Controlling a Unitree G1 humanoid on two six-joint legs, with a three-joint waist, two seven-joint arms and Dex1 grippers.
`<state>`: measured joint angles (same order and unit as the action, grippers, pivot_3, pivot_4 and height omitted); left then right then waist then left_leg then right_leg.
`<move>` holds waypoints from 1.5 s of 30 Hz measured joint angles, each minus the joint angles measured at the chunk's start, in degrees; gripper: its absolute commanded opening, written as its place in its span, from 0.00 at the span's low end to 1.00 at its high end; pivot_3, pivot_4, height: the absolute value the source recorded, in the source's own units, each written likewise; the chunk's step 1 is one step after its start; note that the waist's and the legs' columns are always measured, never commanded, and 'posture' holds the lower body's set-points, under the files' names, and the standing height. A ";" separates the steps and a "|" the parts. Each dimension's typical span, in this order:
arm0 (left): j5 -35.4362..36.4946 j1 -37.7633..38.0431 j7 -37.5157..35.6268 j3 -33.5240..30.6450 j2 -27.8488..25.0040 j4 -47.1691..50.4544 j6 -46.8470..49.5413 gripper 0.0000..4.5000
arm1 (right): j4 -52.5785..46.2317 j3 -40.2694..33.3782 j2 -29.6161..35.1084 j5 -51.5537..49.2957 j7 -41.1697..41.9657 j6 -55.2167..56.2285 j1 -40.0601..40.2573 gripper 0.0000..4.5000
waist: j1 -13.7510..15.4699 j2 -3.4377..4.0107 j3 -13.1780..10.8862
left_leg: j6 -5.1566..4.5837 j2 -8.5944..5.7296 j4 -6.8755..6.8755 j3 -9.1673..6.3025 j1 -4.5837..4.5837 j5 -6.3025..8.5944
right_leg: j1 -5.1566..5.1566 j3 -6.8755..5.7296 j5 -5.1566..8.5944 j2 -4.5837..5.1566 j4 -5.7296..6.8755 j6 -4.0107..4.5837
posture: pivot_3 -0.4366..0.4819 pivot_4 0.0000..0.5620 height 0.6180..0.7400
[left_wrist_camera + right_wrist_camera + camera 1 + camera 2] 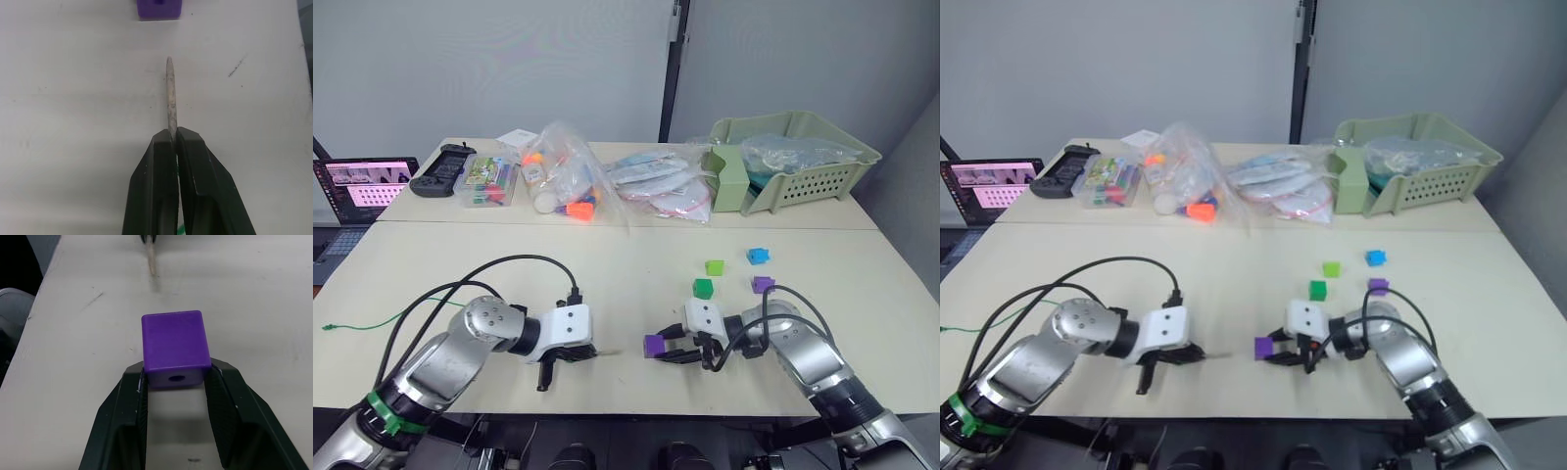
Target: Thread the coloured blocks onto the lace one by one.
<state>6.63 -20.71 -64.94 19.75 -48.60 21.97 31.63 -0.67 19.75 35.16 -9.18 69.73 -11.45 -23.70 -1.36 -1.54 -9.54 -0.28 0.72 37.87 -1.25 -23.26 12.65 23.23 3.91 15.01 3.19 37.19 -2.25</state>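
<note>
Two pale counters [607, 279] stand edge to edge, the seam running across at mid-depth, with a grey wall and a dark vertical post behind. The near counter's top is lightly scuffed, with small dark marks in the left wrist view.

The left claw [576, 353] is pinched tight on the lace tip [170, 93], which sticks out past the fingers toward the purple block [654, 345]. The lace [372, 321] trails off as a thin green line to 9 o'clock, near the counter's left edge.

The right claw [668, 353] grips that purple block between its two fingers [127, 401], the holed face turned back toward the wrist camera. Tip and block are near but apart.

Past the right claw toward 1 o'clock lie a dark green block [703, 288], a light green block [715, 266], a blue block [759, 256] and a second purple block [763, 285], all apart from each other.

On the far counter: a green basket [822, 166] at 1 o'clock, clear bags [656, 186] of toys at 12, a black controller [443, 168] at 11. A lit laptop [362, 186] stands at 10 o'clock, off the counter.
</note>
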 measured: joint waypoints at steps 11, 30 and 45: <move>-2.19 -6.08 0.06 5.70 1.96 0.35 3.52 0.00 | -6.89 0.62 0.02 2.38 -4.30 -6.78 1.47 0.25 | 0.21 0.00 0.00 | 0.00 0.00 0.02 0.11 0.03 0.00 | -0.02 0.00 0.00 -0.09 0.00 0.01 | 0.48 0.27 1.00; -4.50 -10.07 -0.05 8.35 3.05 -0.42 5.95 0.00 | -10.86 2.03 0.09 3.90 -5.37 -10.02 1.60 0.25 | 0.27 -0.01 0.00 | 0.00 0.00 0.02 0.25 0.03 0.00 | -0.02 0.00 0.00 -0.11 0.00 0.01 | 0.48 0.27 1.00; -6.46 -10.90 -1.38 9.62 3.39 -1.42 5.95 0.00 | -11.23 2.16 -0.87 4.02 -6.22 -11.82 1.42 0.25 | 0.14 -0.01 0.01 | 0.00 0.02 0.02 0.26 0.05 0.00 | -0.02 0.00 0.00 -0.13 0.01 0.01 | 0.48 0.27 1.00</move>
<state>0.17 -31.60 -66.32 29.37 -45.21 20.56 37.58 -11.90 21.91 34.28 -5.16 63.50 -23.26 -22.28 -1.22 -1.56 -9.53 -0.27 0.74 37.89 -0.99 -23.22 12.65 23.21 3.91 15.01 3.06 37.20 -2.24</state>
